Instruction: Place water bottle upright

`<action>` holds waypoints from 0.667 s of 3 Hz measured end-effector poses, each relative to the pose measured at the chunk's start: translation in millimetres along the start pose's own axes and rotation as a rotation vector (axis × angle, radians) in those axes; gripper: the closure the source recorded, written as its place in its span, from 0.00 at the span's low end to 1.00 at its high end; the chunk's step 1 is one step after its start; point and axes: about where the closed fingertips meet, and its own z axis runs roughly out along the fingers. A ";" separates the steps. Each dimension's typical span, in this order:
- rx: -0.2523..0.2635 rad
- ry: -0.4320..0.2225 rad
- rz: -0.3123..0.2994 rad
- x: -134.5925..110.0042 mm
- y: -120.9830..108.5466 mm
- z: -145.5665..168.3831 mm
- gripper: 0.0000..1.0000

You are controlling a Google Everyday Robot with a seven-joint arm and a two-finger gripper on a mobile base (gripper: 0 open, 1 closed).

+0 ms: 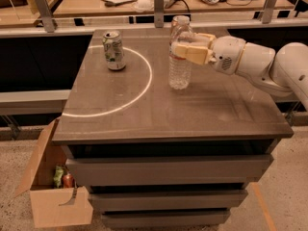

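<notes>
The white arm (pixel 284 69) reaches in from the right edge, its forearm level above the surface and pointing left. The rounded wrist (pixel 230 54) carries the gripper (pixel 181 48), held sideways at mid height. Its tan fingers (pixel 192 53) are opening around the upper part of the water bottle (pixel 180 75), one in front and one behind.
</notes>
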 end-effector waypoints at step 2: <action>0.014 0.030 -0.019 14.4 8.2 -5.8 0.29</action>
